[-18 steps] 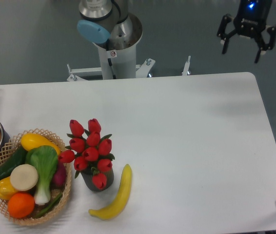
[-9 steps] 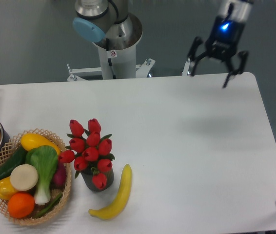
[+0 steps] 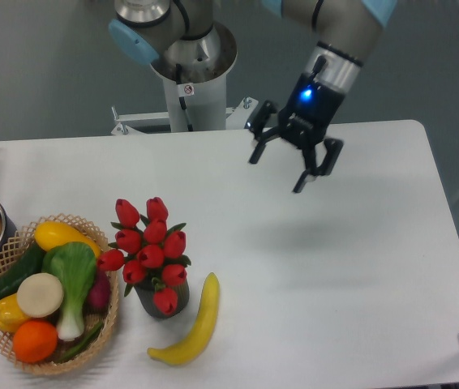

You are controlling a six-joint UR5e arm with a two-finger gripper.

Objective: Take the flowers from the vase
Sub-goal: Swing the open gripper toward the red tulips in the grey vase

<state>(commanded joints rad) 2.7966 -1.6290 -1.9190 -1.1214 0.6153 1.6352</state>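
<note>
I see my gripper [image 3: 288,169] in the upper middle of the frame with its jaws apart and empty, ready to grab, while the flowers [image 3: 149,247] stand in the vase [image 3: 163,301] at lower left, well apart, beside the banana [image 3: 195,326].

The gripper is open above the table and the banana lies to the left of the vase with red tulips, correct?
Not quite: in the camera view the banana lies right of the vase holding the flowers; the basket is on its left. The gripper is indeed open above the table.
</note>
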